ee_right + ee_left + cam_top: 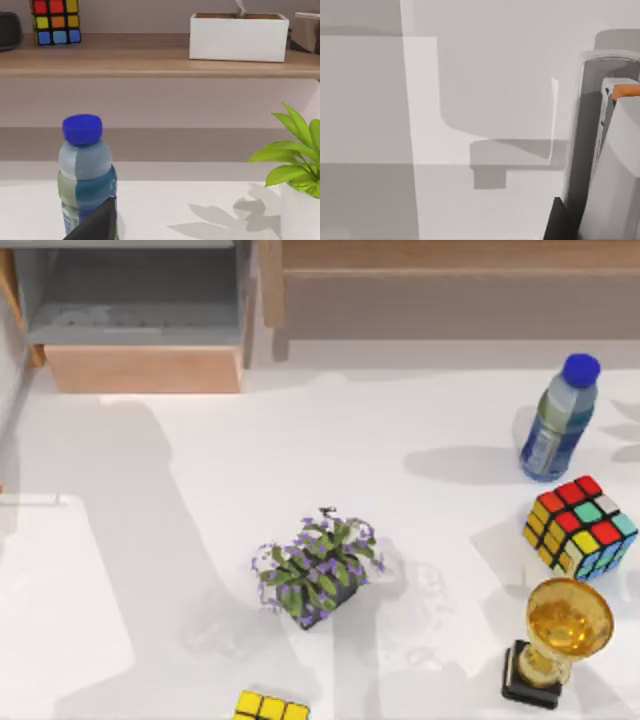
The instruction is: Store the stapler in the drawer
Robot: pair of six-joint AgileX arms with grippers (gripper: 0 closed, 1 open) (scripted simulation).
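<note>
1. At the top-left corner of the surface [420,420], the drawer [145,368] stands pulled out. It has a plain pale wood front panel, grey side walls and a grey inside. The brown cabinet body [450,290] runs along the far edge to its right.
2. Stapler location: cannot tell from these views.
3. Left end effector [560,225]: a dark wedge at the frame edge in the left wrist view, beside a pale grey form with a rounded end [600,150] and an orange patch. Spread or pressed together: cannot tell. Beneath it lies bare white surface with grey shadows.
4. Right end effector [97,225]: a dark wedge in front of the water bottle [85,175]. State: cannot tell.
5. Open room: the left half of the surface in front of the drawer panel is bare. The purple-flowered potted plant [318,568] sits near the centre.
6. The right edge is crowded. Water bottle [558,420], Rubik's cube [580,525] and gold trophy [555,645] stand in a line, near one another but apart.
7. A second cube [270,707], yellow face up, is cut by the near edge.
8. In the right wrist view, a shelf [150,60] behind the bottle carries a Rubik's cube [55,21] and a white box [239,37]. A green plant in a white pot [297,165] stands on the surface.
</note>
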